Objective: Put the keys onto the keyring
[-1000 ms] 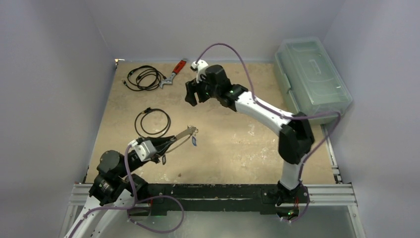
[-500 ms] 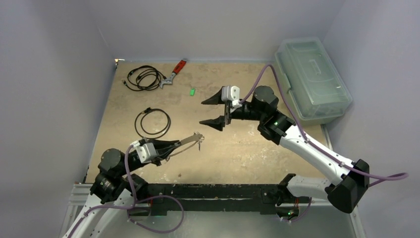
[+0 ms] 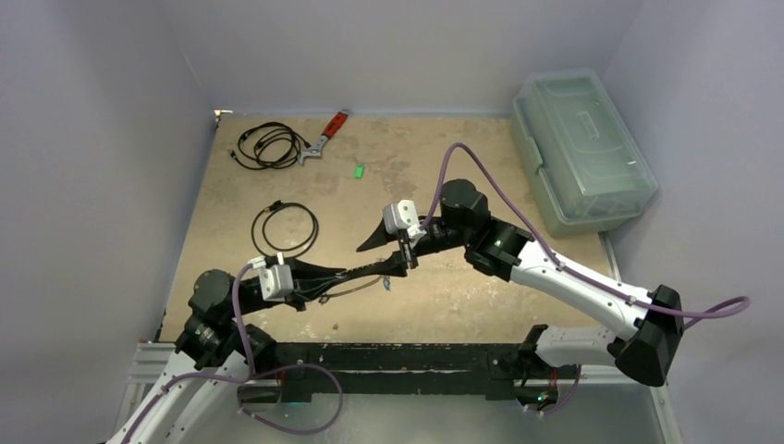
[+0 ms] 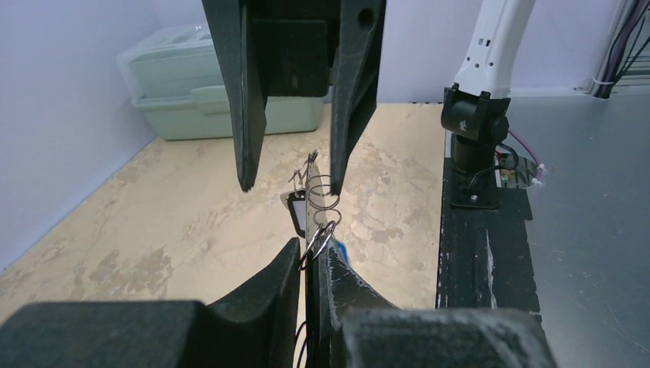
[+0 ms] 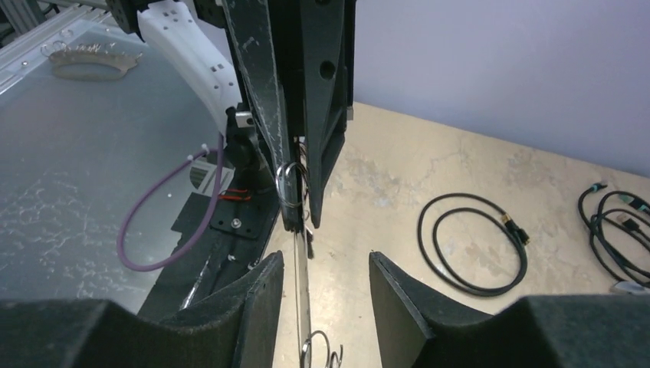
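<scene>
- While the left gripper (image 4: 309, 257) is clamped tight on the keyring (image 4: 306, 208), it holds that thin grey loop clear of the table (image 3: 444, 296), edge-on to both wrist cameras and pointing toward the right arm.
- From the top camera, the loop sticks out past the left fingertips over the near-middle part of the table, just ahead of the arm bases.
- The right gripper (image 5: 323, 264) meets it head-on with its jaws well apart. The free end of the keyring runs into the gap between the two fingers, nearer one finger than the other.
- Nothing is pinched between the right fingers, and I cannot tell whether either one touches the metal.
- Small wire rings (image 4: 325, 192) hang bunched along the loop's edge just beyond the left fingertips.
- A dark-tagged key (image 4: 294, 218) hangs on one side of the loop and a blue-tagged key (image 4: 343, 253) on the other, both close to the left gripper's tips.
- The green key (image 3: 358, 170) lies alone on the table toward the far side, well apart from the keyring and from both grippers.
- A red-handled wrench (image 3: 325, 135) and a coiled black cable (image 3: 271, 145) lie near the far left corner. A second cable coil (image 3: 286, 228) lies between them and the left arm.
- A clear lidded plastic box (image 3: 582, 139) stands at the far right edge of the table.
</scene>
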{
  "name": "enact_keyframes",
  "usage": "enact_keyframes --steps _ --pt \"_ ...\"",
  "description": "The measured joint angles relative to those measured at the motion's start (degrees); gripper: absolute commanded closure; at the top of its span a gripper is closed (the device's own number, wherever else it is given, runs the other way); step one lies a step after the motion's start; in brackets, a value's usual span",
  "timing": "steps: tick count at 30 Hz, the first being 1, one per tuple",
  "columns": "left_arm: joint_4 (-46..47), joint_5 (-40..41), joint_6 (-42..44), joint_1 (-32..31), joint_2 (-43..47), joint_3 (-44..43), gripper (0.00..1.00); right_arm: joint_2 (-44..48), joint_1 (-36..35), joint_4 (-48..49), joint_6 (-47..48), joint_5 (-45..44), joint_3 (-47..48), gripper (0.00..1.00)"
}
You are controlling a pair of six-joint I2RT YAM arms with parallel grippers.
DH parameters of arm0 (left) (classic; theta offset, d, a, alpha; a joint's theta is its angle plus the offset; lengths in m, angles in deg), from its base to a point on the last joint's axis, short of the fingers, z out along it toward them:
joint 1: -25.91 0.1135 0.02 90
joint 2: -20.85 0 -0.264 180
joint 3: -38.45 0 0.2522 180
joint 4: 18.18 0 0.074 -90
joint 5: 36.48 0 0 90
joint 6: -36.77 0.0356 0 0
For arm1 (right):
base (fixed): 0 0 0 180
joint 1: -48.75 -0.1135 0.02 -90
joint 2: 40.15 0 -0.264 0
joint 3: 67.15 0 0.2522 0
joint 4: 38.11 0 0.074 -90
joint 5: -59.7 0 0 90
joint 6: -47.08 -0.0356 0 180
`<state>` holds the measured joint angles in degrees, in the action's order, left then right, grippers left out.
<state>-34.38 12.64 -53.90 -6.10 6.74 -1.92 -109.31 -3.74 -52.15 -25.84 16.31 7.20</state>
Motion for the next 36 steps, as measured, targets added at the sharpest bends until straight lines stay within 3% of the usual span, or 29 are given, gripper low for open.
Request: enact_keyframes --steps 19,36 --pt "2.3 -1.1 -1.7 0.0 -0.9 0.3 1.00 -1.7 -5.6 1.5 -0.6 -0.6 0.0 0.56" --pt "2.7 -1.3 -1.8 0.0 -1.2 0.3 1.00 -1.7 -6.5 4.3 -2.2 -0.6 0.0 0.69"
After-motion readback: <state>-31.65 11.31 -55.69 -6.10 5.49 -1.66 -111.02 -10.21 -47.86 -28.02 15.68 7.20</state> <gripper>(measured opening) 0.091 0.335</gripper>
